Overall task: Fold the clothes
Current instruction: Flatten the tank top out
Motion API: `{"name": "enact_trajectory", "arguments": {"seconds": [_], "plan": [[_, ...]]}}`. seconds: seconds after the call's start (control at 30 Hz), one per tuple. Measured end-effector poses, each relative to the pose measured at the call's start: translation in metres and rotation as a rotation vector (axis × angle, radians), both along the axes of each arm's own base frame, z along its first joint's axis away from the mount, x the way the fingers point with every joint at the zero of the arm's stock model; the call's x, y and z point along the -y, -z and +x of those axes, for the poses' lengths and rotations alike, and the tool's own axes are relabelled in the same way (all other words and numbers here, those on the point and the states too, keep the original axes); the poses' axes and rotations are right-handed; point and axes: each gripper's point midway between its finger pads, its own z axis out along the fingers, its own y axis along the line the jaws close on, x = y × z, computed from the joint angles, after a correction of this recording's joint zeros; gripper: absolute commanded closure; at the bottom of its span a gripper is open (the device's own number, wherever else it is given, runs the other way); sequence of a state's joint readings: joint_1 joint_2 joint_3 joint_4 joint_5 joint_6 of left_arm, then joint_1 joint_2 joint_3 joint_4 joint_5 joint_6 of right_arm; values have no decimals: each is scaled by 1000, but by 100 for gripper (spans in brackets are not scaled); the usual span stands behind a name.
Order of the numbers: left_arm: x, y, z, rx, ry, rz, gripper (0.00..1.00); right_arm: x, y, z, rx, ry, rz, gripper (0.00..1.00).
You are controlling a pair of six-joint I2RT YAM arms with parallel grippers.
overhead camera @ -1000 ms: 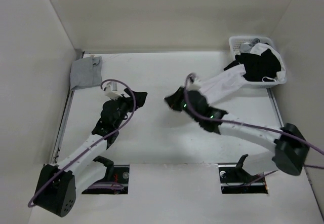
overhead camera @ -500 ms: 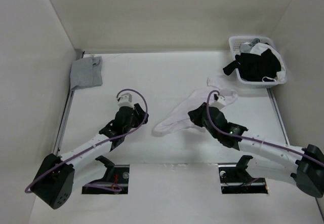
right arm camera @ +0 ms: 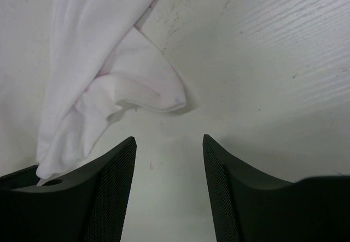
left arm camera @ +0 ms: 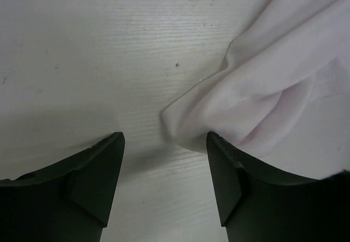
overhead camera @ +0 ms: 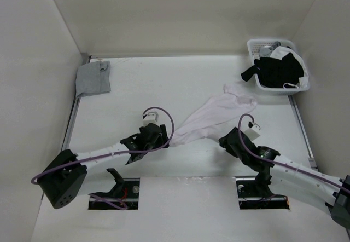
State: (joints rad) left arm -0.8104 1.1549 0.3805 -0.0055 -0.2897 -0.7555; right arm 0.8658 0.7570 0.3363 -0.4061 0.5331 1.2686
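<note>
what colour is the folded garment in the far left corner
The folded garment is plain grey; the top external view shows it best.

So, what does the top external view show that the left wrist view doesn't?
Only top external: the grey folded garment, the basket of black and white clothes, the right arm, and the whole diagonal stretch of the tank top. Only left wrist: the left arm's jaws standing open, a bunched end of fabric at their tips. Both: the white tank top on the table.
</note>
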Motion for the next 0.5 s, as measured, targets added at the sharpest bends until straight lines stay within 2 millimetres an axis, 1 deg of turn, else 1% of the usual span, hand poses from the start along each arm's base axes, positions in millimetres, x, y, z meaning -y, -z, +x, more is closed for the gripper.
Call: {"name": "enact_trajectory", "arguments": {"seconds": [0.03, 0.1, 0.13, 0.2, 0.23, 0.27, 0.3, 0.37, 0.4, 0.47, 0.5], "plan": [[6, -1, 4, 3, 6, -4, 46, 1, 3, 0, -8, 6, -6, 43], [14, 0, 10, 7, 17, -12, 57, 2, 7, 1, -20, 13, -22, 43], [18, 0, 13, 10, 22, -19, 60, 3, 9, 2, -24, 18, -27, 43], [26, 2, 17, 8, 38, -31, 76, 6, 14, 9, -31, 38, -39, 45], [28, 2, 17, 7, 46, -36, 82, 7, 16, 11, -32, 43, -41, 45], [28, 1, 17, 4, 46, -41, 86, 7, 17, 16, -34, 53, -39, 45], [28, 1, 18, 3, 48, -45, 88, 7, 18, 19, -32, 53, -38, 46], [27, -3, 19, 6, 48, -56, 92, 6, 21, 29, -34, 56, -30, 54], [27, -11, 20, 16, 46, -75, 93, 5, 24, 32, -38, 55, -31, 62], [27, -28, 23, 48, 42, -120, 94, -2, 26, 38, -38, 32, -13, 70], [26, -35, 23, 55, 40, -139, 95, -6, 26, 40, -37, 16, -3, 78]]}}
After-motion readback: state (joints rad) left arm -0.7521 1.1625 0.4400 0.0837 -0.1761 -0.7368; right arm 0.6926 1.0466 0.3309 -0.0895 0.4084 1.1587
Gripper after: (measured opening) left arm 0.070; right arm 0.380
